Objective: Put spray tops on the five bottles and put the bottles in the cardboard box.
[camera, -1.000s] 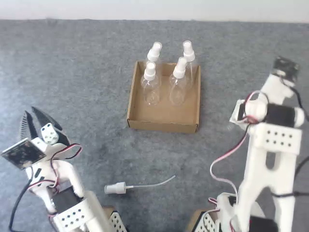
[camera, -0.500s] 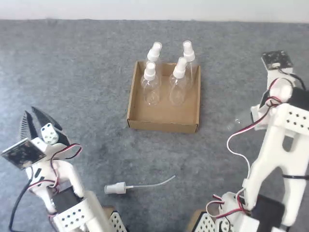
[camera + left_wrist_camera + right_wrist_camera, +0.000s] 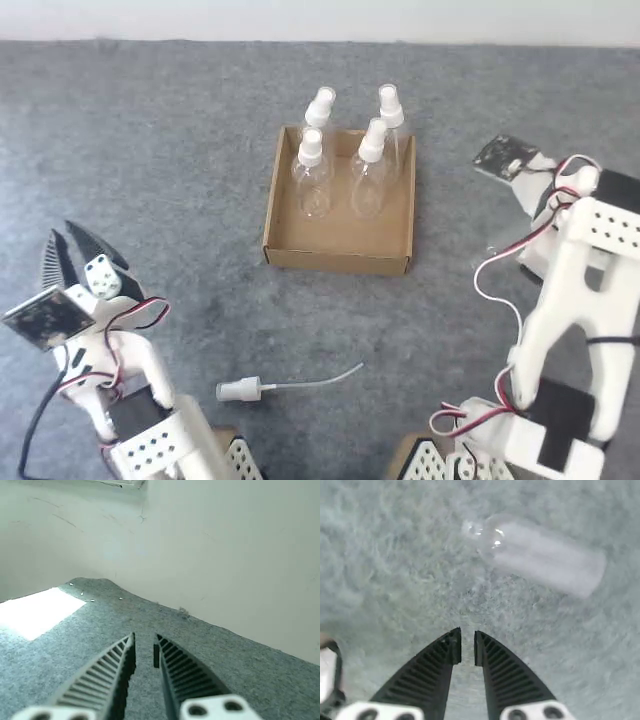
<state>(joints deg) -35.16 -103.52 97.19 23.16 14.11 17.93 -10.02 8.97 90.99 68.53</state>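
- My right arm has swung over in the last second; its wrist has dropped from up by the far edge and turned in toward the cardboard box (image 3: 338,240)
- That brings my right gripper (image 3: 467,635) above the fifth bottle (image 3: 545,562), which lies uncapped on its side on the grey carpet (image 3: 150,150), to the right of the box and apart from it; my fingertips hang short of it, not touching
- My right fingers are all but together, only a thin slit between them, and they hold nothing; I judge they must spread before they can take the bottle
- My left gripper (image 3: 144,640) has not stirred; it points away at the wall, its fingers likewise nearly closed on nothing
- The last spray top (image 3: 240,390) lies where it was on the carpet in front of the box, its thin tube trailing to the right
- Four capped bottles (image 3: 312,180) stand in the box, unmoved; so four are done, and this one lacks its top and its place
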